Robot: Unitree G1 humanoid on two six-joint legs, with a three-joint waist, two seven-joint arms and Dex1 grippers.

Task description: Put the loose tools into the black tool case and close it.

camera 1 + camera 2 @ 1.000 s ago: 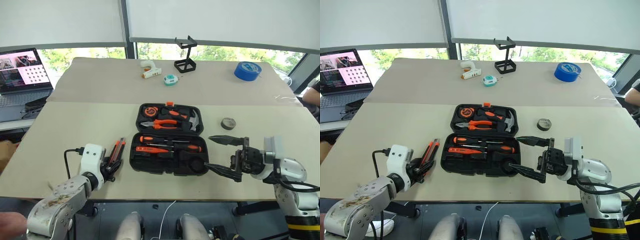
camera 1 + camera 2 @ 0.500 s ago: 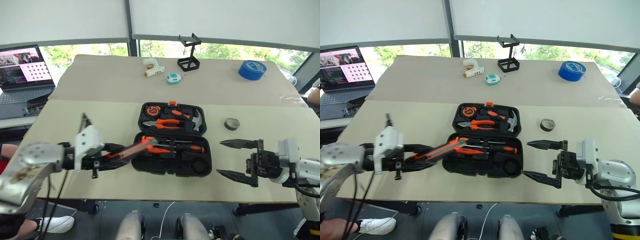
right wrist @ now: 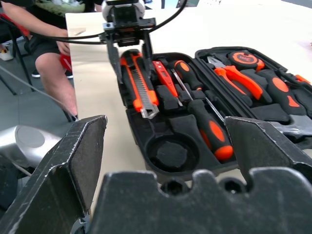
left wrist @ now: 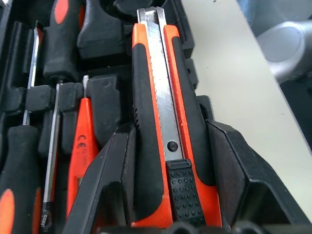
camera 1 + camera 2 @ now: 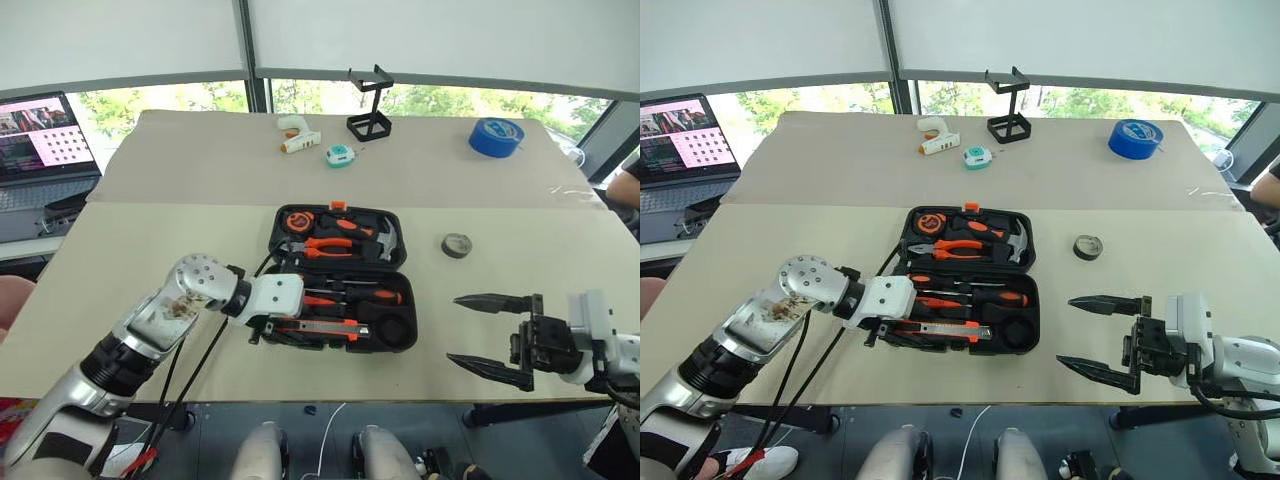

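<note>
Beige tables (image 5: 150, 250), perhaps blind-covered windows (image 5: 420, 100)

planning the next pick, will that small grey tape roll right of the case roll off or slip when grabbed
The small grey tape roll lies flat on the table, so a nudge would probably slide it, not roll it. It looks low and round, so the open right gripper may slip off its curved rim. Probably light and stiff.

Left tool (image 4: 168, 195) clamped, arm reaching inward across front; right tool (image 5: 490, 335) spread wide, level.
</note>
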